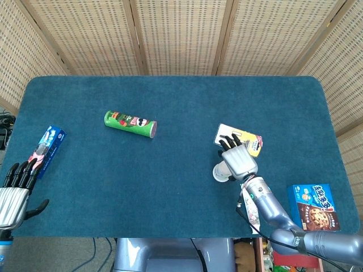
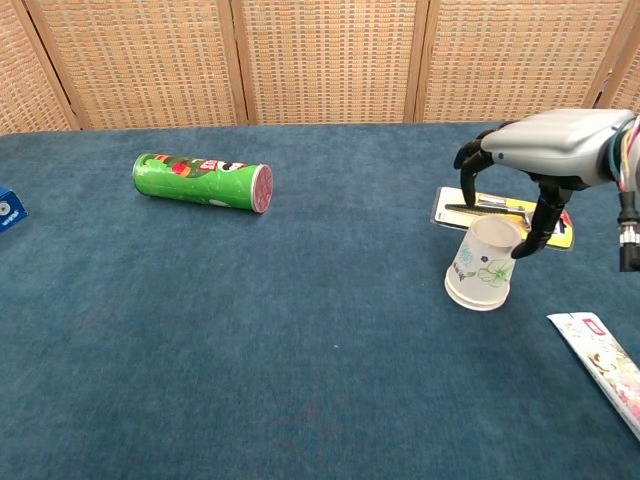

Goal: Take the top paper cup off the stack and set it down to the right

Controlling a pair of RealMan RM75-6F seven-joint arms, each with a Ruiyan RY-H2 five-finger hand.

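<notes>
A white paper cup with a flower print (image 2: 483, 265) stands upside down on the blue table; in the head view the cup (image 1: 220, 171) peeks out to the left of my right hand. My right hand (image 2: 545, 150) hovers palm-down just over it, fingers spread and curved downward. Its thumb tip reaches the cup's upturned base on the right side, and the other fingers hang clear behind the cup. From above, the right hand (image 1: 238, 158) covers part of the cup. My left hand (image 1: 14, 190) hovers at the table's near left corner, fingers straight, holding nothing.
A green chips can (image 2: 203, 181) lies on its side at the left. A yellow carded package (image 2: 500, 212) sits right behind the cup. A flat sachet (image 2: 605, 375) lies at the near right, a cookie box (image 1: 313, 207) to the right of it, and a blue toothpaste box (image 1: 46, 147) at far left.
</notes>
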